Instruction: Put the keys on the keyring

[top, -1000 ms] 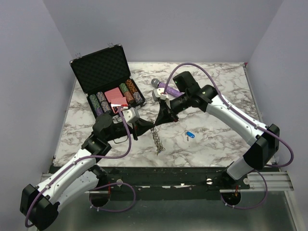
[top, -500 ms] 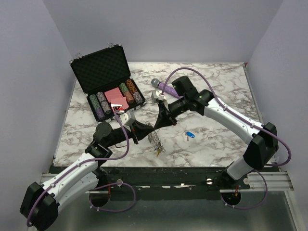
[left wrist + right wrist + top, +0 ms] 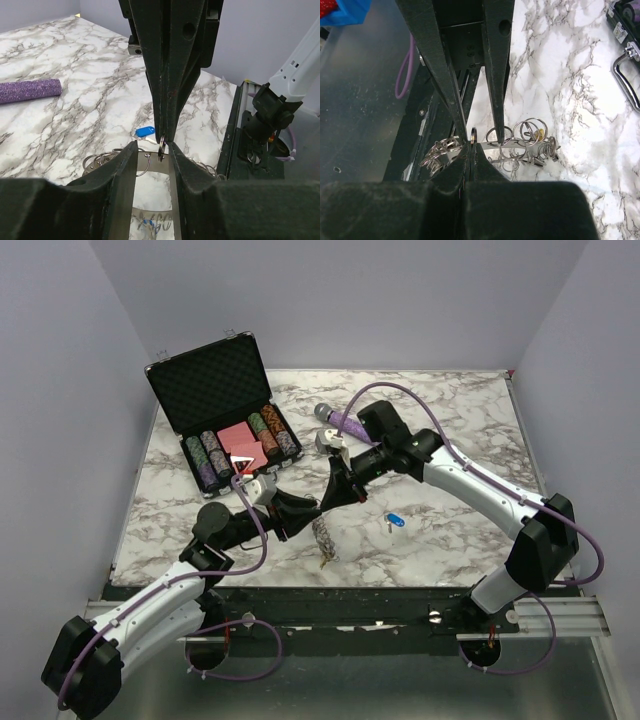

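Observation:
The keyring (image 3: 324, 535) is a thin silvery band (image 3: 520, 144) strung with several small split rings, and it hangs in a bunch above the marble. My right gripper (image 3: 329, 500) (image 3: 472, 145) is shut on one small ring (image 3: 473, 133) at the top of the band. My left gripper (image 3: 306, 508) (image 3: 150, 148) faces it with its jaws open on either side of the right fingertips and the pinched ring (image 3: 161, 149), with a gap on the left side. A yellow-capped key (image 3: 539, 133) hangs among the rings. A blue-capped key (image 3: 394, 521) (image 3: 146, 131) lies loose on the table to the right.
An open black case (image 3: 215, 390) of poker chips stands at the back left. A purple microphone (image 3: 345, 422) (image 3: 30, 91) lies behind the right arm. The table's near edge and a black rail (image 3: 240, 150) are close below the grippers.
My left gripper has opened and let go of the keyring. The ring bundle has drawn up from a stretched line into a tighter bunch under the right gripper, which stays shut.

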`<state>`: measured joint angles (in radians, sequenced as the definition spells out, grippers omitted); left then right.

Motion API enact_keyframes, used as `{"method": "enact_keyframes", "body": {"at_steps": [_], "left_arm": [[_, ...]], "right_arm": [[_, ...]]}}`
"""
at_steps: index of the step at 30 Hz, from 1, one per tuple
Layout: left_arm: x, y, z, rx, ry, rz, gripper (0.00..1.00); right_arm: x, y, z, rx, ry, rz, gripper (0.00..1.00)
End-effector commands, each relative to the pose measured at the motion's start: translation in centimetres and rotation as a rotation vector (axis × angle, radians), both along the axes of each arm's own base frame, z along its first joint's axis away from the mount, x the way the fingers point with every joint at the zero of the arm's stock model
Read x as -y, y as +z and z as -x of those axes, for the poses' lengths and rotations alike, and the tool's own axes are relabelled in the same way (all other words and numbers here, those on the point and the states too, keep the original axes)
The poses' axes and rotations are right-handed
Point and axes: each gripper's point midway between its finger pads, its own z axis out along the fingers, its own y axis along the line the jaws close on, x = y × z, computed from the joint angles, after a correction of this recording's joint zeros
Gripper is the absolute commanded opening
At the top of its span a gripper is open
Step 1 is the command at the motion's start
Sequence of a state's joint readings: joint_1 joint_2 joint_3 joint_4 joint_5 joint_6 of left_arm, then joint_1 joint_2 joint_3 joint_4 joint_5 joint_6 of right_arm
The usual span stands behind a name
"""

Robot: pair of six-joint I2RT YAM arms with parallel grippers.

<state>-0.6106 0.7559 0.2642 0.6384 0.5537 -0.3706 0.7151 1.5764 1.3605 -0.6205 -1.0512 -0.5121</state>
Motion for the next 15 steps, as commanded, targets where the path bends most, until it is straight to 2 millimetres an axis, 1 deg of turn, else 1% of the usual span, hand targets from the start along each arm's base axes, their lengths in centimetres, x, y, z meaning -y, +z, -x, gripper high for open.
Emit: {"method": "enact_keyframes", "body": {"at_steps": [1,9,13,15], "left_arm": [[-0.22,1.26,0.28,0.036,0.006,0.056,0.42],[-0.65,1.39,0.34,0.04,0.027,0.083,0.47],[-0.65,1.43,0.43,0.038,0.025,0.09,0.46],[-0.68,1.42,0.44,0.036,0.026,0.095,0.44]], "right_arm": [[-0.44,1.35,-0.02,0.004,0.029,-0.078,0.0],[-0.22,1.55,0.01,-0.013,0.032,-0.09,0.0],[-0.15,1.65,0.05,-0.016,0.036,-0.096,0.0],[-0.08,1.79,0.07,-0.019,0.038,-0.101,0.0]]}}
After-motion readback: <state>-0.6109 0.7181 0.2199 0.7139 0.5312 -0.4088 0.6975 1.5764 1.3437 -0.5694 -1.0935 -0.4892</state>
